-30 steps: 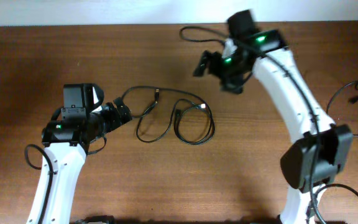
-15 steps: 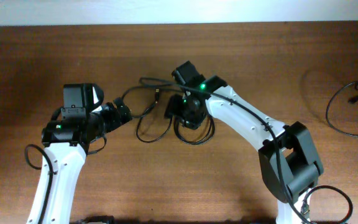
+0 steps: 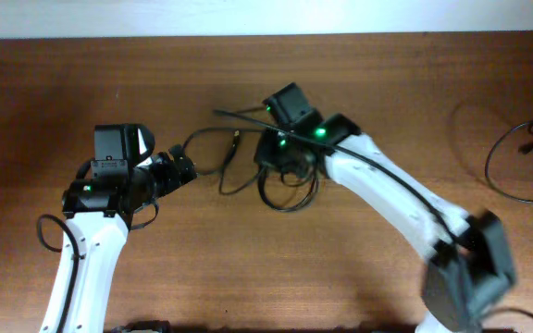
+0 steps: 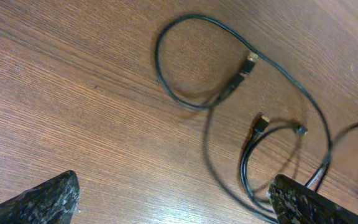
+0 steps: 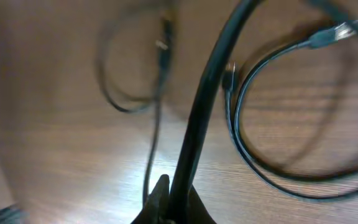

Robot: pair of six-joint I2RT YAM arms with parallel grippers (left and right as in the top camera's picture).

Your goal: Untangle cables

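Several thin black cables [image 3: 289, 202] lie looped over one another in the middle of the worktop [image 3: 81, 83], between the two arms and partly under the right one. From the left wrist view they show as open, lazy curves crossing in a couple of places, each ending in small plugs [image 4: 248, 62] with a glint of metal.

They look light and limp, so I'd expect any strand that is lifted to sag, trail and drag its neighbours along. The smooth jacket may slide through a loose pinch. The stiff little plugs are what could snag inside a loop. A fair place to take hold would be mid-strand, just clear of a crossing, or right behind a plug.

The wood is brown, matte and finely grained — the black lines read clearly against it.

The left fingers [image 3: 181, 169] stand spread wide and empty, near the left edge of the tangle. The right fingers [image 5: 166, 196] are pressed together well above the tangle. A black cord [image 5: 204, 106] rises from their tips, but I cannot tell whether it is pinched or merely passing in front.
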